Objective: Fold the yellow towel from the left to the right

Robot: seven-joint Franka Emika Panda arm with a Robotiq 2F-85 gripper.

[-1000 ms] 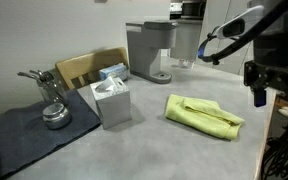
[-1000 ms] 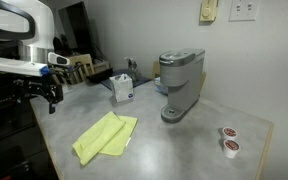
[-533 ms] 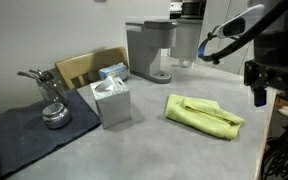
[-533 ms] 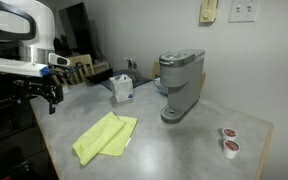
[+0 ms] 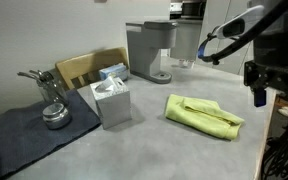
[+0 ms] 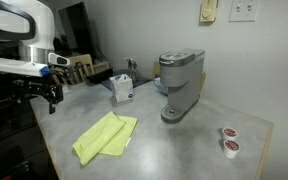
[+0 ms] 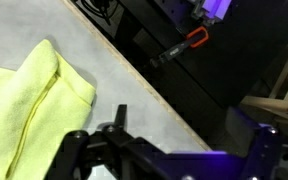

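The yellow towel [image 5: 204, 114] lies folded and a little rumpled on the grey counter. It also shows in an exterior view [image 6: 104, 138] and at the left of the wrist view [image 7: 24, 110]. My gripper [image 5: 257, 86] hangs above the counter's edge, off to the side of the towel and well clear of it; it shows in both exterior views [image 6: 46, 96]. In the wrist view the gripper [image 7: 194, 135] has its fingers spread wide with nothing between them.
A grey coffee maker [image 5: 149, 48] stands at the back. A tissue box [image 5: 111, 100] and a cardboard box [image 5: 84, 68] stand beside a dark grey mat [image 5: 29, 135] with metal ware [image 5: 52, 112]. Two coffee pods [image 6: 228, 140] sit near a corner.
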